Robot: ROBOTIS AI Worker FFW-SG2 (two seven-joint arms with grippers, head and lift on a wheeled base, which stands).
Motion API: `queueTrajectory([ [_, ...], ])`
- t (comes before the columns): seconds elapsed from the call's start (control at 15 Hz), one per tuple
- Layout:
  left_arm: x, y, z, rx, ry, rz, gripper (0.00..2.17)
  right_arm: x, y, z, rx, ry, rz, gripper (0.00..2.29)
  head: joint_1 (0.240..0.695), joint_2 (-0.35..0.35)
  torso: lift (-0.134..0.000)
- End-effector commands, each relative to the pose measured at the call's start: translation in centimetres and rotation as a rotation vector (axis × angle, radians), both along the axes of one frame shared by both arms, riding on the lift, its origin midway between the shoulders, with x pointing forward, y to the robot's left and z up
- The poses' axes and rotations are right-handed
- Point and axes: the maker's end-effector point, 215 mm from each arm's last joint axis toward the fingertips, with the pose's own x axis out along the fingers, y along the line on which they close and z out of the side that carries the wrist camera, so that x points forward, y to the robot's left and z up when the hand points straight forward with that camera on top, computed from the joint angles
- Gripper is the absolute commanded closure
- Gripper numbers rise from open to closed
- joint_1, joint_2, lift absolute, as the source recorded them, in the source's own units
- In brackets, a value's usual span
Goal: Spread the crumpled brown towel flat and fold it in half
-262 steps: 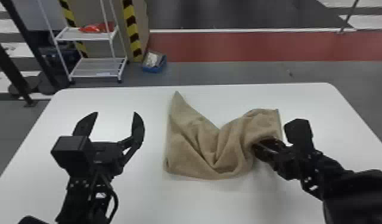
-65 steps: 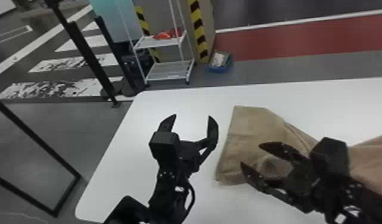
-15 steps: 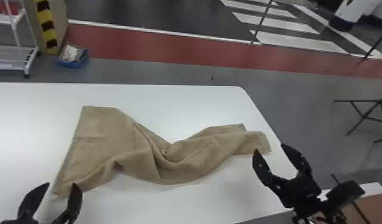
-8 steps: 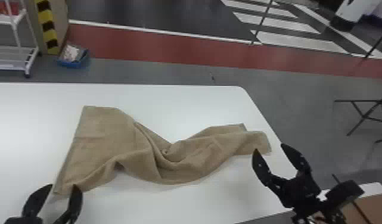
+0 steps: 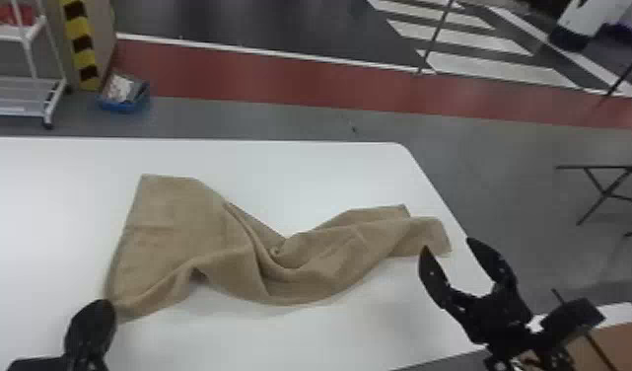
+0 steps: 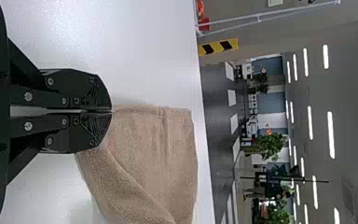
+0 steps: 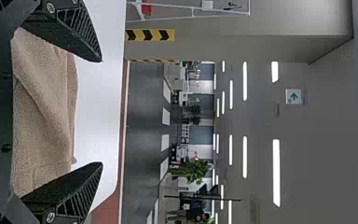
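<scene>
Head view: the left hand (image 5: pixel 101 307) has just changed its state. Half a second ago its two fingers stand apart; now they are together, beside the near left corner of the brown towel (image 5: pixel 181 237). The cloth lies on the bench (image 5: pixel 230 335), from this corner away to the robot's right, still with twisted folds in the middle. The right hand (image 5: pixel 448 246) keeps its place and stays wide, near the other end of the towel, which lies just beyond its fingertips.

Left wrist view: the fingers are closed tip to tip where the towel edge begins, and the cloth goes out ahead of them and to one side. I judge that the left hand pinches this corner, though the depth of the grip I cannot tell.

Right wrist view: the fingers are wide, with towel seen between them, but nothing is held.

For the task, this means probably one side has an anchor. The spreading is not finished, so the fold must wait. Next, the right hand should take its end, then both can pull; a shallow pinch could slip.
</scene>
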Motion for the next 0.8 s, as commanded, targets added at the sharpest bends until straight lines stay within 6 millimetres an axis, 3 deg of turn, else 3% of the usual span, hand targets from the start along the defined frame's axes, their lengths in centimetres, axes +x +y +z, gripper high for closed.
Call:
queueTrajectory([
  [0.0,0.1,-0.1,0.5,-0.003,-0.009,-0.001,1.96,0.0,0.0,0.0,0.0,0.001,0.0,0.09,0.695,-0.294,-0.125],
  [0.33,0.2,0.1,1.2,-0.003,-0.022,0.004,1.96,-0.3,-1.4,0.2,-0.031,0.002,-0.027,0.09,0.695,-0.301,-0.125],
  [0.53,0.3,0.3,1.6,0.003,-0.032,0.01,1.96,-0.1,-4.3,-1.5,-0.054,0.044,-0.078,0.09,0.695,-0.31,-0.125],
  [0.73,0.3,0.1,1.8,0.007,-0.036,0.005,1.96,1.5,-7.9,-3.9,-0.119,0.106,-0.129,0.17,0.695,-0.342,-0.125],
])
